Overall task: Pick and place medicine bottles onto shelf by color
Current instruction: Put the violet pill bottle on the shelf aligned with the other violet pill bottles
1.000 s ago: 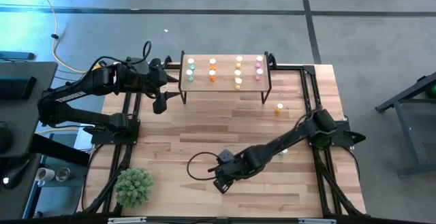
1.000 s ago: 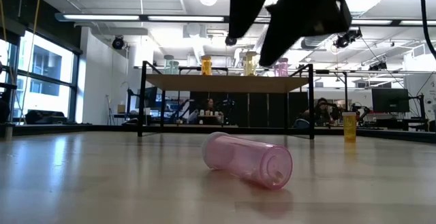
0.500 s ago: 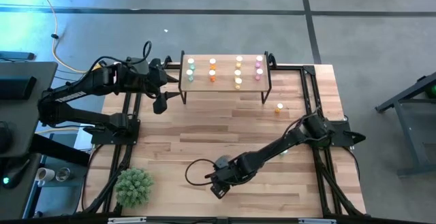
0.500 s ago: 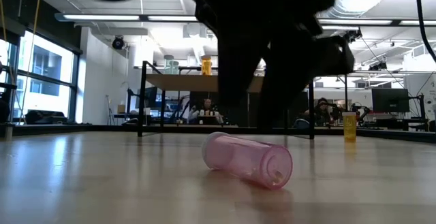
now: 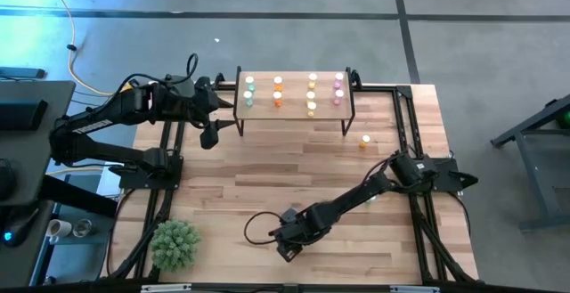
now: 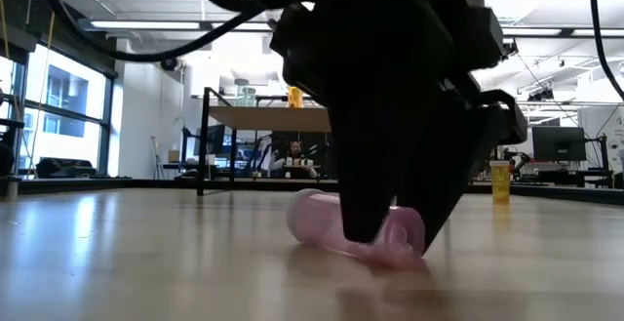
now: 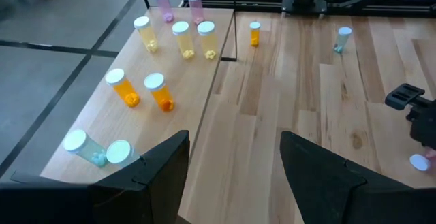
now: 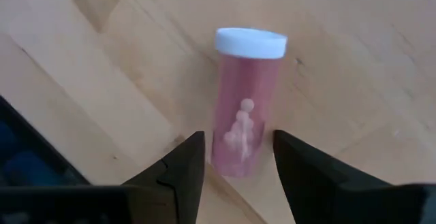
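Pink plastic, translucent, forms the body of the medicine bottle [image 8: 243, 101] lying on its side on the wooden tabletop [image 5: 267, 168], near the front edge and well apart from the shelf [image 5: 294, 106]. A white cap [image 8: 251, 41] is seen on one end, and small pale pills are visible through the wall. In the low view the bottle [image 6: 322, 225] is partly hidden by the dark fingers standing on either side of it.

The right gripper [image 5: 287, 244] is lowered to the tabletop with the right arm stretched long and low across the table from its base at the right side. Its fingers [image 8: 174, 166] are held apart, astride the bottle's base end; whether they touch the plastic cannot be told.

The left gripper [image 7: 235, 166] is held with its fingers spread wide and nothing between them, poised above the shelf's left end, with the arm bent back toward the table's left edge.

On the shelf, bottles are stood upright in groups: green [image 7: 95, 149], orange [image 7: 139, 89], yellow [image 7: 177, 37], pink [image 7: 178, 1]. An orange bottle [image 5: 364, 141] and a green one [image 7: 342, 38] are left standing on the tabletop.
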{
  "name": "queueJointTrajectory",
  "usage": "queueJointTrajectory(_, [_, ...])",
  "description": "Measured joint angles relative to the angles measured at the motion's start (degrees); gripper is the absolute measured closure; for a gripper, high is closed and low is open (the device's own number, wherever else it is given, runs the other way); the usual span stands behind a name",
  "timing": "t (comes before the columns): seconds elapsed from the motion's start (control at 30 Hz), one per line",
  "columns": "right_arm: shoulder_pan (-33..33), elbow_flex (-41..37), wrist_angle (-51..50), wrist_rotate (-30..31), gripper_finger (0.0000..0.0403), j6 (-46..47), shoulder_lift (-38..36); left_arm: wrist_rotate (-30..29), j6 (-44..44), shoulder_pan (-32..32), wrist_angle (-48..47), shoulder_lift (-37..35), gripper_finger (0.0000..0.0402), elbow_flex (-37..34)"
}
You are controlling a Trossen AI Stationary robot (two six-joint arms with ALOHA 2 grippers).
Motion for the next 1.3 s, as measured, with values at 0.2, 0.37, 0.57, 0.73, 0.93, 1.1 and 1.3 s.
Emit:
queueJointTrajectory(0.2, [-0.09,0.07,-0.5,-0.44,0.0288,0.0,0.27,0.0,-0.05,0.0,0.0,0.0,0.0183,0.0])
queueJointTrajectory(0.37, [-0.2,0.07,-0.45,-0.77,0.0337,-1.22,0.25,0.0,-0.05,0.0,0.0,0.0,0.0183,0.0])
queueJointTrajectory(0.57, [-0.47,-0.02,-0.35,0.13,0.0333,-4.04,-0.06,0.01,-2.98,0.0,-2.29,0.0,0.0183,0.0])
queueJointTrajectory(0.73, [-1.45,-0.15,-0.06,6.21,0.0327,-7.74,-2.37,0.01,-3.96,0.0,-4.87,-0.2,0.0183,0.0])
queueJointTrajectory(0.93, [-3.96,-0.13,-0.05,12.19,0.0326,-12.84,-6.35,1.92,-3.94,0.0,-5.22,-0.24,0.0183,0.0])
queueJointTrajectory(1.1, [-6.69,-0.13,1.65,18.14,0.0326,-18.4,-10.68,4.53,-3.55,0.0,-5.31,-0.24,0.0183,0.0])
queueJointTrajectory(1.3, [-9.62,-0.06,6.3,24.85,0.0325,-25.21,-16.01,8.64,-2.58,0.0,-5.41,-0.24,0.0183,0.0])
